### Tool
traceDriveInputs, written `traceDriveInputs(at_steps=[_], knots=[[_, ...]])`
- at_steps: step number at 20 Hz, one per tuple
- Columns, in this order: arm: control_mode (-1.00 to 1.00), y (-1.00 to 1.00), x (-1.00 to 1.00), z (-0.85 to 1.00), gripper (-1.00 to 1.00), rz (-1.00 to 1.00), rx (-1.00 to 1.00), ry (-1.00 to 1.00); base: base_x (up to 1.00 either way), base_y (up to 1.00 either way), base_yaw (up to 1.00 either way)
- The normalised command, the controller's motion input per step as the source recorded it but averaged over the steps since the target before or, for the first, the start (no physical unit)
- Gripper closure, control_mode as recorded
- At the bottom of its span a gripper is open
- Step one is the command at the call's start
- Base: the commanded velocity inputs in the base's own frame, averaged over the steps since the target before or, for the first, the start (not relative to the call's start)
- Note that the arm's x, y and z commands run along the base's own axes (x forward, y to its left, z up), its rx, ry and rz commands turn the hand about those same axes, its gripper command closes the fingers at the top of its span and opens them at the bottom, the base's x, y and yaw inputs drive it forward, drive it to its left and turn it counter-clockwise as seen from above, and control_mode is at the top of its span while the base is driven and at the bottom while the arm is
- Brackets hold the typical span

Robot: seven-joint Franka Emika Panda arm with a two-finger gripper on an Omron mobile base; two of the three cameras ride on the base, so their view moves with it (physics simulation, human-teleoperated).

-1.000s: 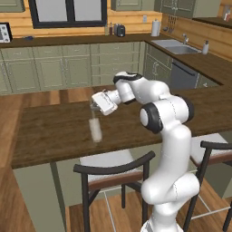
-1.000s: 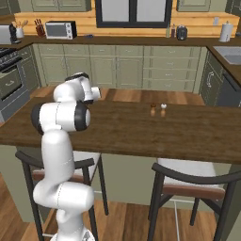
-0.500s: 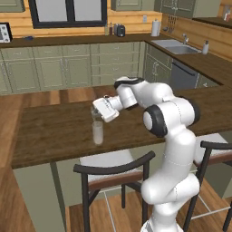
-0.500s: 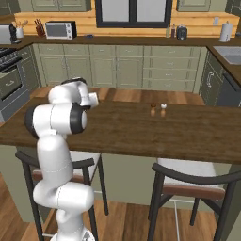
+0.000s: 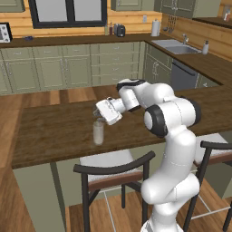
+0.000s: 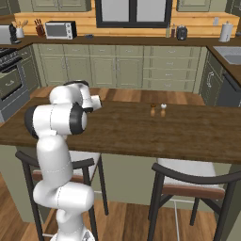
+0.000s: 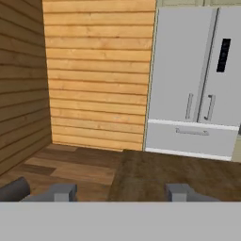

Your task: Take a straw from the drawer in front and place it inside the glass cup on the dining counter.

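Over the dining counter (image 5: 54, 131), pincer (image 5: 99, 114) above glass cup (image 5: 98, 132).

left base view: behind my left shoulder, looking forward and down over my arm at the bench (image 5: 54, 131), mid range | right base view: behind my right, same bench (image 6: 188, 136), from the other side | hand view: looks level along my jaws, bench end (image 7: 179, 172) close, fridge (image 7: 197, 80) and plank wall (image 7: 94, 70) beyond

No text, label, brand or number legible. Dark panel on fridge (image 7: 197, 80) door carries no readable marks.
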Motion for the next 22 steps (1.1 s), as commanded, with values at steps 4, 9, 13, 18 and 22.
traceDriveInputs(at_steps=[4,9,13,18,22], knots=[[-1.0,-0.27,-0.08,0.41,-1.0,0.0,0.0,-0.13,0.0,0.0,0.0],[-1.0,-0.24,-0.55,1.0,-1.0,0.0,0.05,-0.22,0.0,0.0,0.0],[-1.0,-0.11,-0.67,1.0,-1.0,0.0,0.04,-0.2,0.0,0.0,0.0],[-1.0,0.04,-0.94,0.75,-1.0,0.0,-0.12,-0.36,0.0,0.0,0.0],[-1.0,0.2,-1.0,0.43,-1.0,0.0,-0.38,-0.52,0.0,0.0,0.0]])
